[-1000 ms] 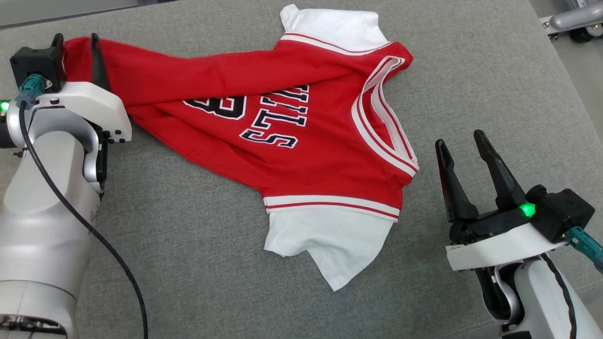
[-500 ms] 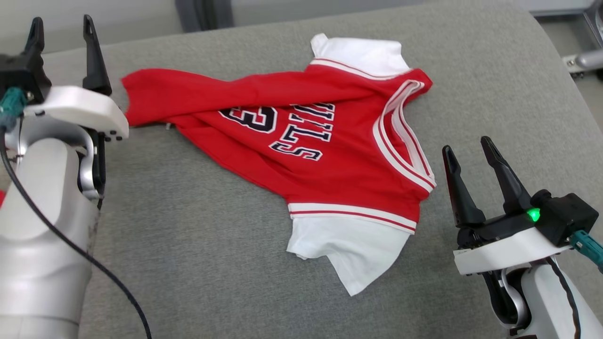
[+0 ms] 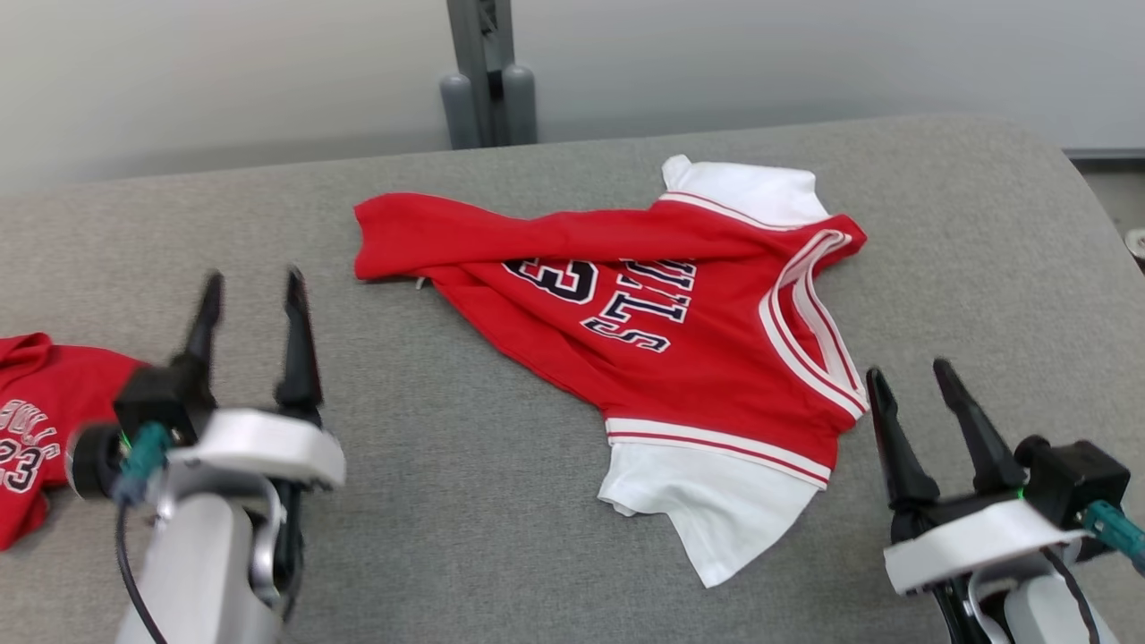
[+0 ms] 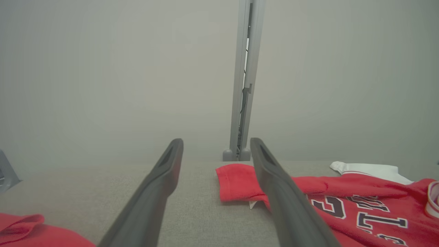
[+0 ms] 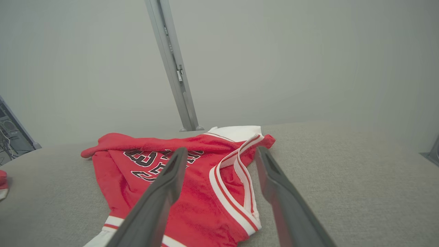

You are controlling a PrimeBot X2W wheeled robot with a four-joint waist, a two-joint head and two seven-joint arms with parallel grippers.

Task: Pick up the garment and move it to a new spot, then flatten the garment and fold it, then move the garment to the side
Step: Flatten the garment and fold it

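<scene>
The garment point(image 3: 680, 349) is a red jersey with white sleeves, white-and-red trim and dark lettering. It lies crumpled on the grey padded table point(image 3: 447, 465), its hem drawn out to a point at the left. The same garment point(image 4: 360, 202) lies low and right in the left wrist view, and the garment point(image 5: 192, 192) is under the fingers in the right wrist view. My left gripper point(image 3: 252, 286) hovers open at the lower left, well clear of the cloth. My right gripper point(image 3: 908, 374) stands open just right of the neckline, holding nothing.
A second red garment point(image 3: 40, 429) lies at the table's left edge, near my left arm. A grey post point(image 3: 487, 72) stands behind the table against a pale wall. Bare table stretches between my left gripper and the jersey.
My left gripper has let go of the jersey's hem, opened, and pulled back toward me. The head camera has tilted up, bringing the wall and second garment into view. The right gripper stays put.
</scene>
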